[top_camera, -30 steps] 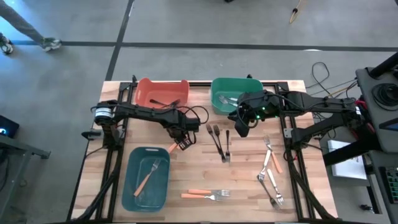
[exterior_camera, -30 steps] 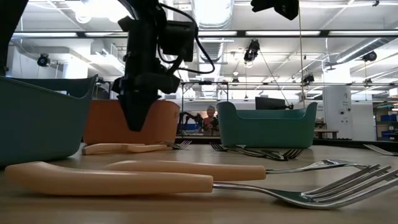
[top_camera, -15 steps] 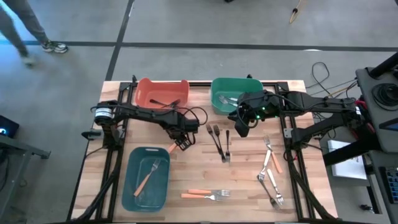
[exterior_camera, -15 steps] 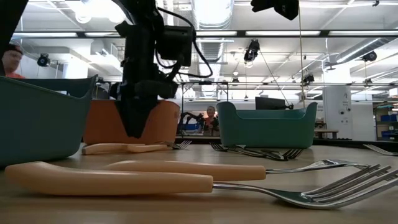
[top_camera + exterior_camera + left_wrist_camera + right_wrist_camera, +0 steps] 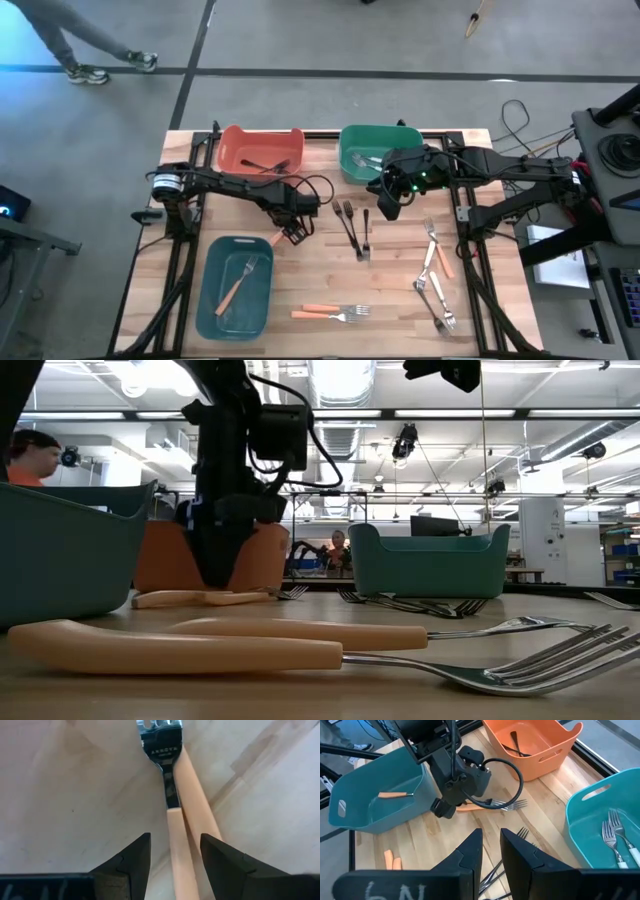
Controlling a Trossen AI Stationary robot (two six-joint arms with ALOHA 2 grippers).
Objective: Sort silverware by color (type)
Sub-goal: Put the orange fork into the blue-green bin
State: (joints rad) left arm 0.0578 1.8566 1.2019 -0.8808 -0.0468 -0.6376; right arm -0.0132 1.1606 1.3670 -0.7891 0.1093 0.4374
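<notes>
Left gripper [image 5: 172, 857] low over two orange-handled metal-headed forks [image 5: 175, 815] lying pressed side by side on the pale wooden table [image 5: 390, 290], just off the near corner of the dark teal rectangular plastic bin [image 5: 215, 300]; fingers [image 5: 132, 857] spread, one handle lined up in the gap and the second handle crowding the far finger. Best kept centred on the single handle, lowered until the tips reach the wood, then closed slowly so the neighbour slides aside rather than rides up; pinching both at once risks a skewed, slipping hold. After the lift, short carry to that teal bin, where one orange-handled fork [image 5: 235, 285] already lies.

Right gripper [image 5: 388, 205] parked beside the green plastic bin [image 5: 410, 135], fingers [image 5: 470, 857] nearly pressed together, holding nothing. Black forks [image 5: 350, 225] mid-table, another orange pair [image 5: 335, 313] near the front edge, white-handled pieces [image 5: 432, 290] to the right, all unsorted; orange-red bin [image 5: 235, 135] holding black utensils [image 5: 265, 163].
</notes>
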